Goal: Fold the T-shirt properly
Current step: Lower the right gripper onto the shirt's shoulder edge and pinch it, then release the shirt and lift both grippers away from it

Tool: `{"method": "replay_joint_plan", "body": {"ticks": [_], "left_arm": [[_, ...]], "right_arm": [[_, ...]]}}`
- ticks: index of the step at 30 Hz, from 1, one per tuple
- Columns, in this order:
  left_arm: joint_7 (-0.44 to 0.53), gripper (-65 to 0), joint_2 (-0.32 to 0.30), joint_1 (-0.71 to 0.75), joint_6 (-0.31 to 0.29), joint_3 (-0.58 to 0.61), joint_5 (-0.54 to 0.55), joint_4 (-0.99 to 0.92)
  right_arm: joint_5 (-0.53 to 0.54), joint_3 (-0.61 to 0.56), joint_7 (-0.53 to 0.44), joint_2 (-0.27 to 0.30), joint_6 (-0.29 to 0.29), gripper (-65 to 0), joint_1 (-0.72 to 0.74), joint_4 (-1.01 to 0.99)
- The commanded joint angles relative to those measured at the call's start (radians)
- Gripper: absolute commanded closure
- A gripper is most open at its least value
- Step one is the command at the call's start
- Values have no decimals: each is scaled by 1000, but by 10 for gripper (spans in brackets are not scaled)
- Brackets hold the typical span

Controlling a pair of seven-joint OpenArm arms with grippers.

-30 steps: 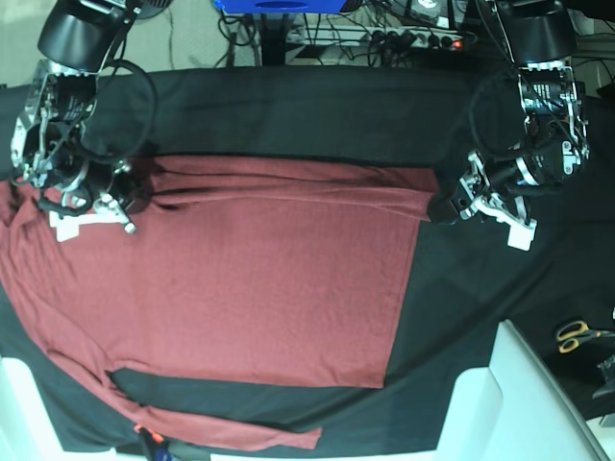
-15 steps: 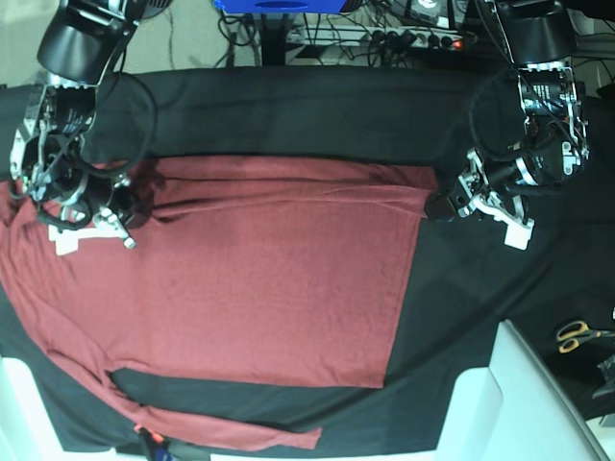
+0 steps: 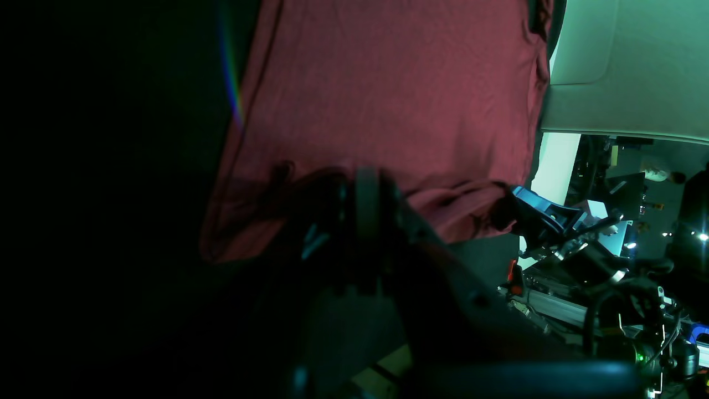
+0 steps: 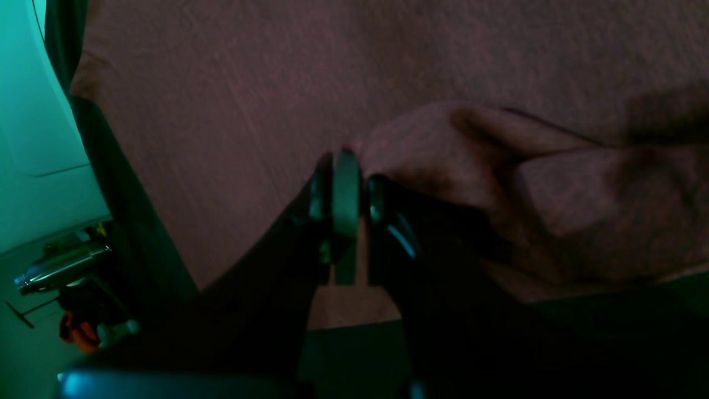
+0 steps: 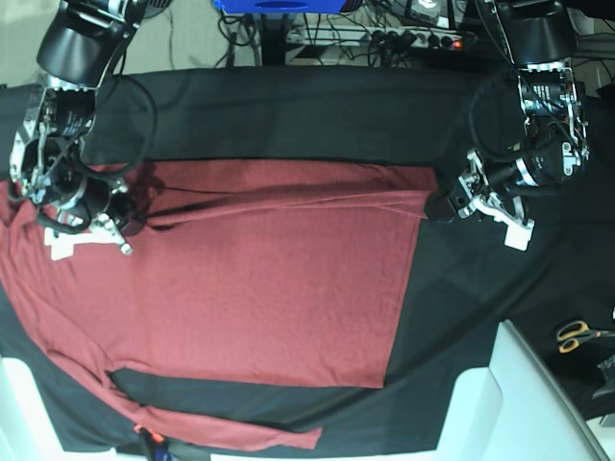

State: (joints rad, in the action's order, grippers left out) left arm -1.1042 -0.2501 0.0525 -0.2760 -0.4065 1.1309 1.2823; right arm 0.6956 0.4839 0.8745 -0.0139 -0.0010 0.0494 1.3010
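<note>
Maroon knit, one item — the T-shirt (image 5: 259,279) lies spread on the black-draped bench (image 5: 288,115), body mostly flat, covering the left and middle of the surface in the base view.

Progress: early. A narrow strip along the far edge is raised and starting to roll toward the near side, with a long crease running across it. No finished fold shows. One long sleeve (image 5: 221,430) trails loose along the near edge, not yet tucked in. Judged remaining: laying the far strip over, bringing in the sleeves, then folding the body down.

Right gripper (image 5: 120,206) — at the left of the base view, over the far left part of the shirt near the shoulder. Jaws pressed together on a bunched ridge of red cloth, plain in the right wrist view (image 4: 346,183). Arm reaches down from the far left corner, wrist bent toward the cloth.

Left gripper (image 5: 444,206) — at the right of the base view, at the shirt's far right corner by the hem. Jaws narrow, pinching the cloth edge; the left wrist view (image 3: 365,194) shows fabric gathered around the tips. Arm descends from the far right, forearm angled inward.

Both grips sit along the same far edge, well apart.
</note>
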Motion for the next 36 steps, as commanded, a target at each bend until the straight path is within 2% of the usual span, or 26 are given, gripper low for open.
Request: {"method": "replay_joint_plan", "body": {"ticks": [1,3,5,10,12,14,16,18,20,22,25,29,32,36], "left_arm": [[8,0,-13,-12,-4,-7,21,13],[8,0,-13,-12,-4,-7,21,13],[8,0,-13,-12,-4,-7,21,13],[9,0,-13,-10,-4,-7,21,13],[9,-77,-13,-10,-4,-7,21,13],[9,-148,-13,-10,-4,-7,21,13],[9,-209,-13,-10,-4,-10,21,13],[9,-242,-15,-9,-4,-50,21,13],[5,-248,-13,-4,-4,-127,22,13],[3,-248,-13,0,-4,-199,24,21],[-34,-248,-24,17,-6,-282,24,36],[-115,-248,-28,96,-12,-361,24,118],[-126,-250,-28,192,-29,-358,18,167],[-123,-247,-30,321,-30,-358,-15,175]], "right_arm": [[14,-1,-11,10,8,-9,27,13],[14,-3,-5,10,8,-11,31,13],[14,-3,-5,10,8,-41,31,13],[14,-4,-5,10,8,-222,31,13],[14,-4,-5,10,9,-297,31,15],[16,-4,-10,10,17,-336,31,21],[16,-1,-13,10,69,-326,33,24],[16,8,-15,10,144,-309,27,70],[16,8,-16,25,204,-282,4,148],[16,9,-21,35,236,-257,-21,228],[20,35,-67,53,241,-249,-76,329],[23,169,-79,59,243,-249,-128,375],[23,264,-79,59,249,-251,-171,369],[23,336,-85,55,256,-251,-240,378]]}}
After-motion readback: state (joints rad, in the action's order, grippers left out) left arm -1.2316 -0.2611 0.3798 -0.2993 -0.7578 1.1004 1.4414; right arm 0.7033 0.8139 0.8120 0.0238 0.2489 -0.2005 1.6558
